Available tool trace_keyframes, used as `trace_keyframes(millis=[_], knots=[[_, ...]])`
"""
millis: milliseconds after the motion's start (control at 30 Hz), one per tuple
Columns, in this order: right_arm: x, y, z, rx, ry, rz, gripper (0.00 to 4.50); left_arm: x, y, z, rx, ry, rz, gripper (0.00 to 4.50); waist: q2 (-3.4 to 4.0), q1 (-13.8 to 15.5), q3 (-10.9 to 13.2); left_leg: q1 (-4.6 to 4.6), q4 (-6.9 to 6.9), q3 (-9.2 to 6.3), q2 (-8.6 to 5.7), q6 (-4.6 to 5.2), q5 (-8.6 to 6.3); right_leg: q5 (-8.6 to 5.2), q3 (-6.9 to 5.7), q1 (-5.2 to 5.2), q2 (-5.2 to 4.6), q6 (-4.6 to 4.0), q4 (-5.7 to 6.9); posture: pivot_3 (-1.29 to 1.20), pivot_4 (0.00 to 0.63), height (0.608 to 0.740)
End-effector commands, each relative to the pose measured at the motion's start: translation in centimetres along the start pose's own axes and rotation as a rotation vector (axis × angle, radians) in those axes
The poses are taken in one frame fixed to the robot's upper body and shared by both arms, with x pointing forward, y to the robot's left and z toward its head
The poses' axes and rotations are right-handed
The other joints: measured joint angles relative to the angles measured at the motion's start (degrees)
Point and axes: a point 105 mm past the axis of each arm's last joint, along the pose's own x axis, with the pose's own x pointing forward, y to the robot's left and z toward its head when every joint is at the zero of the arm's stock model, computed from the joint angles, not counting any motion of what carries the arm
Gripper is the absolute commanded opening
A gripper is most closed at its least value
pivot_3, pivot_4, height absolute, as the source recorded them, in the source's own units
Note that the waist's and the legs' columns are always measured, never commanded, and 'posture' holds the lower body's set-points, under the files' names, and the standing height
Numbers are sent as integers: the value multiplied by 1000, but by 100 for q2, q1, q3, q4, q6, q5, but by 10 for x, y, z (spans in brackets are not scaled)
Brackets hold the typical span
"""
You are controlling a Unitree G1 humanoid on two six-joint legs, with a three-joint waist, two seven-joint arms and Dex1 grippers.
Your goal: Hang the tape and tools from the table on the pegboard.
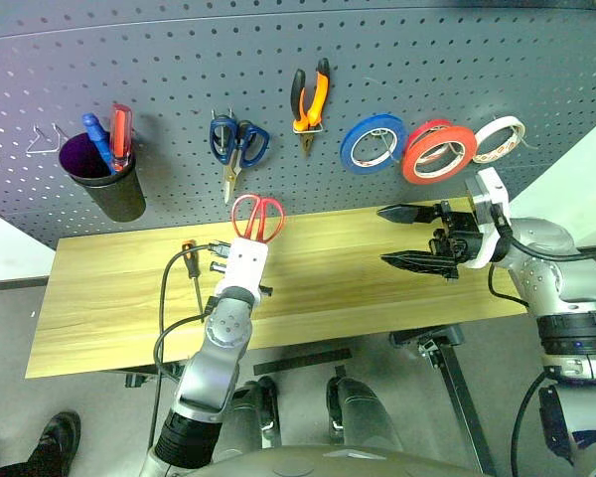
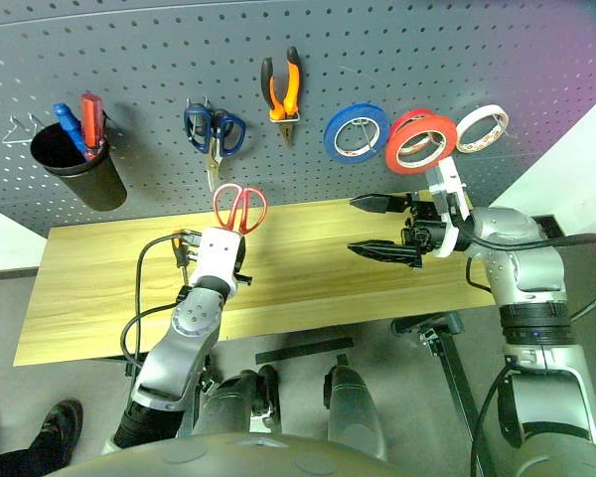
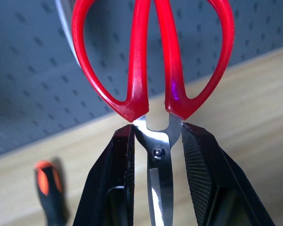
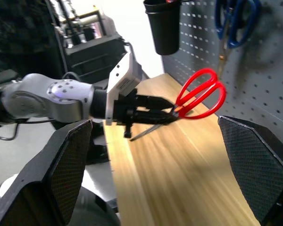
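A grey floor (image 1: 60, 397) lies below the table's front edge; white wall (image 1: 586, 179) shows at the pegboard's right end.

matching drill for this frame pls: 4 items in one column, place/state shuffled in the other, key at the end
Items
1. red-handled scissors
2. orange-and-black pliers
3. screwdriver
4. right claw

Places/states
A. lying on the table
B. hanging on the pegboard between the blue-handled scissors and the blue tape roll
C. open, nothing between its fingers
D. clamped at the blades in the left claw, handles pointing toward the pegboard

Pairs: 1-D, 2-B, 3-A, 4-C
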Motion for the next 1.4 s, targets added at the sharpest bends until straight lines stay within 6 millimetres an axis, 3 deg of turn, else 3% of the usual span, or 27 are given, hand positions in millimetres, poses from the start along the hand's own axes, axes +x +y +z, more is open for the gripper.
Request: trace_keyframes(millis=[33, 667, 1167, 1400], knots=[[-8, 0, 15, -32, -38, 5, 4500, -6, 1, 27, 27, -135, -3, 1104, 0, 11, 0, 0, 0, 0, 0, 0, 0, 0, 0, 0, 0, 0, 0, -218, 250, 740], [-34, -16, 3, 1, -56, -113, 4500, -24, -14, 59, 115, -368, -96, 1104, 6, 4, -3, -5, 3, 0, 0, 5, -2, 7, -11, 6, 0, 13, -10, -227, 231, 740], [-50, -26, -11, 32, -53, -190, 4500, -35, 10, 80, 135, -536, 27, 1104, 8, 9, -5, -5, 14, -3, 0, 7, -2, 9, -24, 16, -1, 16, -8, -220, 228, 740], [-54, -32, -17, 45, -49, -212, 4500, -40, 16, 85, 78, -610, -17, 1104, 9, 4, -5, -4, 20, -4, 0, 7, -1, 9, -39, 19, -5, 16, -3, -217, 229, 740]])
